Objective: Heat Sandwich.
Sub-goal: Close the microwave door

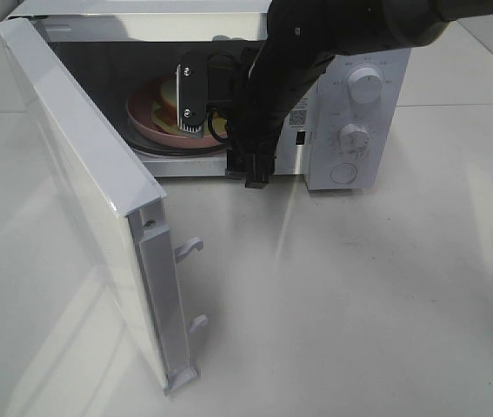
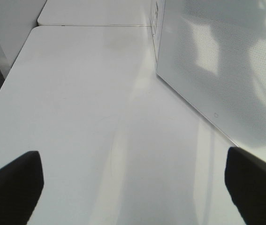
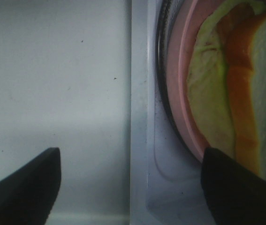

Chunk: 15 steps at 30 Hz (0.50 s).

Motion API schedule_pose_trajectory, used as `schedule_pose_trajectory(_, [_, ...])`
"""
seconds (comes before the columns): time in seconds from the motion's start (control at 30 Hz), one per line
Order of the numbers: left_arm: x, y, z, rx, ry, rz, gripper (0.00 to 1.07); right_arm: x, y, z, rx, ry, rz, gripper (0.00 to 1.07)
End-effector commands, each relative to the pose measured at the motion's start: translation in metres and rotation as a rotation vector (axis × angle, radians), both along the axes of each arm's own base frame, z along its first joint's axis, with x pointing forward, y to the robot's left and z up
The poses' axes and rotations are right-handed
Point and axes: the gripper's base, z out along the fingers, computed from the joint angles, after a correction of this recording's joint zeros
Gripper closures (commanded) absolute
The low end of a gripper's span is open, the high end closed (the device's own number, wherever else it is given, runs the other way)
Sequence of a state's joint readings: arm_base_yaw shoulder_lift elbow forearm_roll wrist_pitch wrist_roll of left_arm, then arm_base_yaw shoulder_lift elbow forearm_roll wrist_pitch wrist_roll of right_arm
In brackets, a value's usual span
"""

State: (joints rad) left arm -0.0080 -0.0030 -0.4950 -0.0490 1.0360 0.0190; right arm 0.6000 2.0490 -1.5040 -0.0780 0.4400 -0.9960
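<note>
The white microwave (image 1: pixel 363 130) stands at the back with its door (image 1: pixel 81 191) swung wide open. Inside, the sandwich (image 1: pixel 168 94) lies on the pink plate (image 1: pixel 149 126) on the turntable. My right gripper (image 1: pixel 224 149) is open at the oven's mouth, one finger over the plate and one at the front sill. In the right wrist view the gripper (image 3: pixel 132 186) is empty, and the plate (image 3: pixel 177 84) and sandwich (image 3: pixel 245 93) lie by one fingertip. My left gripper (image 2: pixel 133 187) is open and empty above the table, facing the outer side of the door (image 2: pixel 226 61).
The open door juts forward across the left part of the white table (image 1: pixel 359 304), its two latch hooks (image 1: pixel 189 248) sticking out. The microwave's dials (image 1: pixel 365 85) are on its right side. A table seam (image 2: pixel 95 25) runs at the far end in the left wrist view.
</note>
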Motion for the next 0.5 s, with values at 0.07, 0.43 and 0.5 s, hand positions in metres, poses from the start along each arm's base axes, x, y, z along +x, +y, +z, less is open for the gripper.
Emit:
schedule_pose_trajectory(0.07, [-0.004,0.0,0.0,-0.004,-0.033,0.004,0.05,-0.017,-0.013,0.01,0.02,-0.014,-0.006,0.3])
schedule_pose_trajectory(0.43, [-0.004,0.0,0.0,-0.004,-0.033,0.004,0.05,-0.045,-0.032,0.023,0.024,-0.015,-0.009,0.31])
schedule_pose_trajectory(0.5, [-0.004,0.0,0.0,-0.004,-0.033,0.004,0.05,-0.053,-0.037,0.027,0.027,-0.016,-0.011,0.31])
